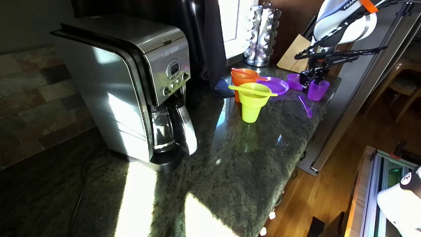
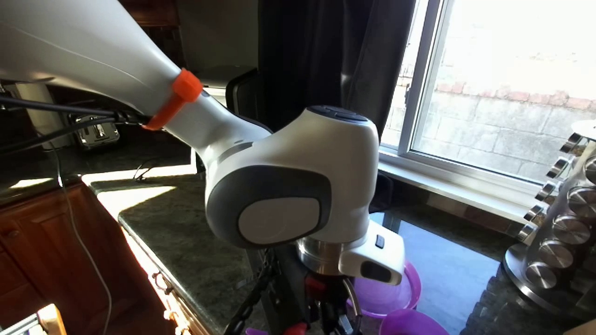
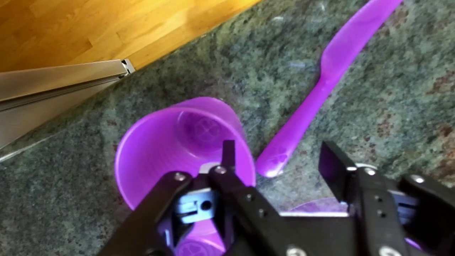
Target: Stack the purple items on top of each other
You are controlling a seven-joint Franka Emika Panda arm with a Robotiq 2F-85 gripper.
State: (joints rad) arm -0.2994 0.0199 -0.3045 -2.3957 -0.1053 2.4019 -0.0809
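Plainly the hand [image 3: 279, 157] gapes, one fingertip [image 3: 228, 153] at the mouth of a purple cup [image 3: 161, 145].

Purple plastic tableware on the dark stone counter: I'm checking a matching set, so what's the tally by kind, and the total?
Bright purple tapered plastic cup: 1
Bright purple plastic bowl, partly hidden: 1
Flat round purple plastic plate: 1
Long purple plastic knife: 1
Total in view: 4

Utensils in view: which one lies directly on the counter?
The purple knife lies on the counter; the lime utensil and orange utensil rest across the lime container and orange container.
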